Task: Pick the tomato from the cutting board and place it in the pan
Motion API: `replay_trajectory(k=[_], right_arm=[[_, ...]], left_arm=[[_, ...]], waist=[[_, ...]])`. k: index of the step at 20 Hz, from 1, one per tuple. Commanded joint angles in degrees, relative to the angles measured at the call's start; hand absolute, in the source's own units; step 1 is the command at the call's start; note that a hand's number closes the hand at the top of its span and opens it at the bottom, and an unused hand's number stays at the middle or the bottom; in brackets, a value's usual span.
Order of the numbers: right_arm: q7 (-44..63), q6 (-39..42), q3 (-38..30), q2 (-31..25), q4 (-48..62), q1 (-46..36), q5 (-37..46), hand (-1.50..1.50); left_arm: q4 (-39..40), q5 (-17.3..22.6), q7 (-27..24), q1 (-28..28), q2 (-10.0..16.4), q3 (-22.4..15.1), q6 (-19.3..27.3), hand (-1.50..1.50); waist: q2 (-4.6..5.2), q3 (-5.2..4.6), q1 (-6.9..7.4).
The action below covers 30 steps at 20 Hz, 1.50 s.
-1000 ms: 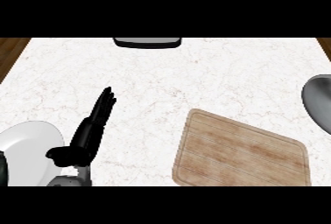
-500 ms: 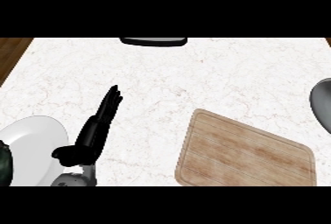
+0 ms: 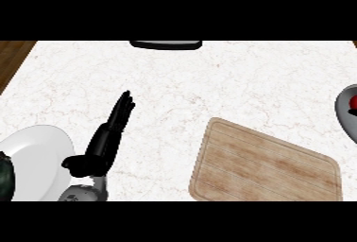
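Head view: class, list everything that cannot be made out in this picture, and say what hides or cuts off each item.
Pan: cut off by the head view's right edge; only a grey part shows.
Red thing in the pan: mostly beyond that edge; probably the tomato, unconfirmed.
Right robot hand: almost all beyond the right edge; only a black fingertip shows.
Dark object at the counter's far side: cut off at the top; unidentifiable.
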Motion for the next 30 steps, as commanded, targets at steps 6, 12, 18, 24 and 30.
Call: replay_trajectory(k=[6, 12, 18, 24, 30], right_arm=[[-8.23, 6.78, -10.74, -4.61, 3.26, -0.43, -11.14, -1.5], [-11.89, 20.53, -14.78, -10.02, 6.24, 5.66, -16.11, -1.5], [-16.01, 37.53, -14.36, -13.96, 6.53, 10.28, -17.34, -1.5], [-22.26, 38.13, -13.3, -10.38, 3.98, 15.04, -18.37, -1.5], [-28.26, 40.51, -12.4, -11.82, 2.89, 22.8, -18.65, -1.5]], left_arm=[[-1.26, -0.43, -0.88, 2.26, -0.19, 0.21, 0.94, 0.0], [-4.78, -0.01, 0.65, 4.44, 1.02, 0.45, 0.38, 0.0], [-3.43, -0.43, 0.92, 4.38, 0.42, 0.1, 0.59, 0.0], [1.69, 0.52, -1.95, 2.39, 0.55, 2.1, -0.53, 0.0], [-1.55, -1.33, 0.44, 1.76, -0.5, 1.0, 1.8, 0.0]], waist=[[-0.5, -0.08, -1.26], [-0.92, -0.1, -2.15], [-0.99, -0.1, -2.48], [-1.11, -0.25, -2.93], [-1.15, -0.1, -3.26]])
